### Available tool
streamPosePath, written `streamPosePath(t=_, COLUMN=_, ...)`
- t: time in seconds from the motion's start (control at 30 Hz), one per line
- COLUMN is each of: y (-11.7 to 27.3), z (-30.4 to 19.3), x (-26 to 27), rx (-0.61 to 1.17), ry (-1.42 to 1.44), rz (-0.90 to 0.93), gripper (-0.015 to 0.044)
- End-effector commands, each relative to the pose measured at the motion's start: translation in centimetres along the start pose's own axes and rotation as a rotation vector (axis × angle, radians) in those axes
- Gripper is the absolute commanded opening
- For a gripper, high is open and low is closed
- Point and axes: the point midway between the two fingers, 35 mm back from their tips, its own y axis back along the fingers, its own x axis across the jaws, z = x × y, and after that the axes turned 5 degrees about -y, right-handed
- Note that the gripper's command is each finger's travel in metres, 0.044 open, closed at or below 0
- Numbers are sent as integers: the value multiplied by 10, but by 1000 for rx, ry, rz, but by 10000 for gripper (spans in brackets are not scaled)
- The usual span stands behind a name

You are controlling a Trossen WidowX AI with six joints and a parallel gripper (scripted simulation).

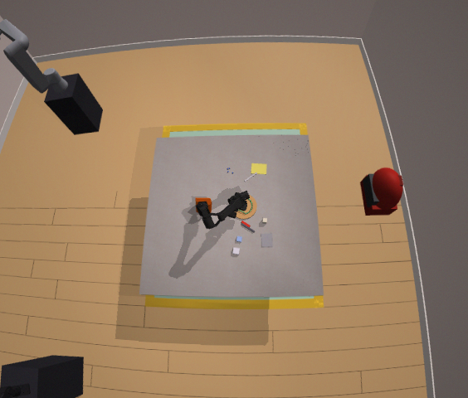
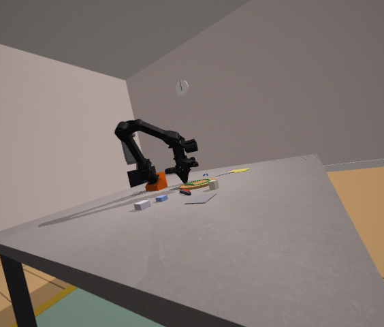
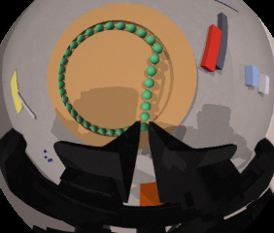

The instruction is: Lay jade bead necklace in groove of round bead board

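Tapered black tool [image 1: 238,201] [image 2: 186,182] [image 3: 144,124] pinches smooth, round-beaded green necklace [image 1: 251,207] [image 2: 209,180] [image 3: 149,83] at flat tan disc board [image 1: 245,217] [image 2: 199,186] [image 3: 186,73].

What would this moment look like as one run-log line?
pincer: shut on necklace | necklace: right side in wrist view off groove | board: under necklace

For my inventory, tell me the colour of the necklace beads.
Green beads, clearest in the wrist view.
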Motion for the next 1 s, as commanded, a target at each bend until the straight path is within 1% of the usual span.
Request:
streamPosePath(t=0.0, y=-6, z=-2, x=-1, rx=1, ry=9, rz=-7, gripper=0)
streamPosePath(t=0.1, y=-7, z=-2, x=-1, rx=1, ry=9, rz=-7, gripper=0)
streamPosePath(t=0.67, y=-3, z=-1, x=-2, rx=4, ry=7, rz=-6, gripper=440)
streamPosePath(t=0.97, y=1, z=-2, x=-2, rx=1, ry=9, rz=-6, gripper=440)
